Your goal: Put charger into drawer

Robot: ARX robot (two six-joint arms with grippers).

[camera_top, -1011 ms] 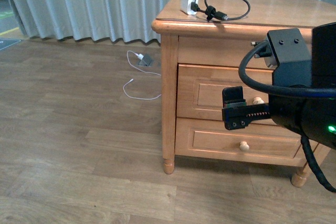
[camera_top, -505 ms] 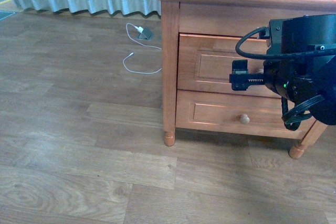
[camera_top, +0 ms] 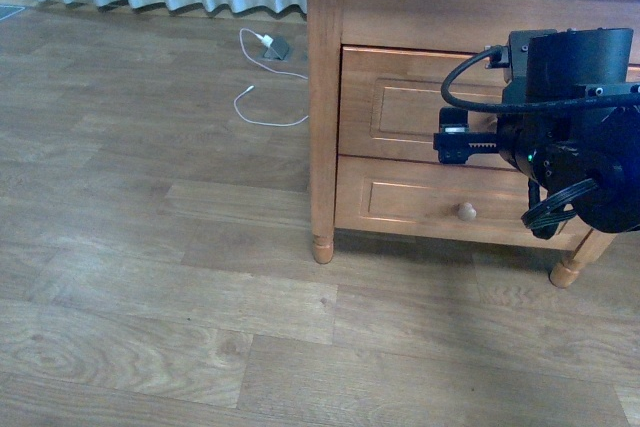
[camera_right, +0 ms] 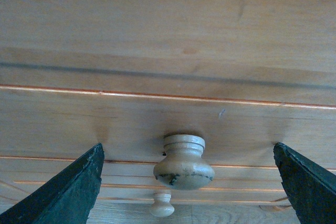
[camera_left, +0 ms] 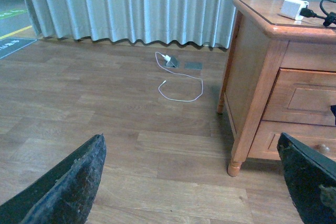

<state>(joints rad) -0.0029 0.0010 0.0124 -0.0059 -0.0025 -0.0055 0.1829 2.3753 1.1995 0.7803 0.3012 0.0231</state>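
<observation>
Between right gripper (camera_right: pixel 187 148) jaws (wide apart): drawer (camera_right: pixel 105 114) knob (camera_right: pixel 184 165).

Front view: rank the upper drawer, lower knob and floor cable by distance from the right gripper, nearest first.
1. Upper drawer, directly ahead of the right gripper.
2. Lower knob, just below.
3. Floor cable, far off to the left.

Spread wide before the upper drawer (camera_right: pixel 105 119), right gripper (camera_right: pixel 187 153) with clear air on both sides of the round knob (camera_right: pixel 184 162). Only that knob proud of the flat front; lower knob (camera_right: pixel 161 204) well below, out of the way. Straight ahead, blocked by the cabinet (camera_top: pixel 325 97) face. Open wood floor (camera_top: pixel 150 247) to the left, crossed only by a thin white cable (camera_top: pixel 262 97) near the curtain (camera_left: pixel 131 3). On the counter (camera_left: pixel 268 14), free room beside the charger (camera_left: pixel 294 8).
</observation>
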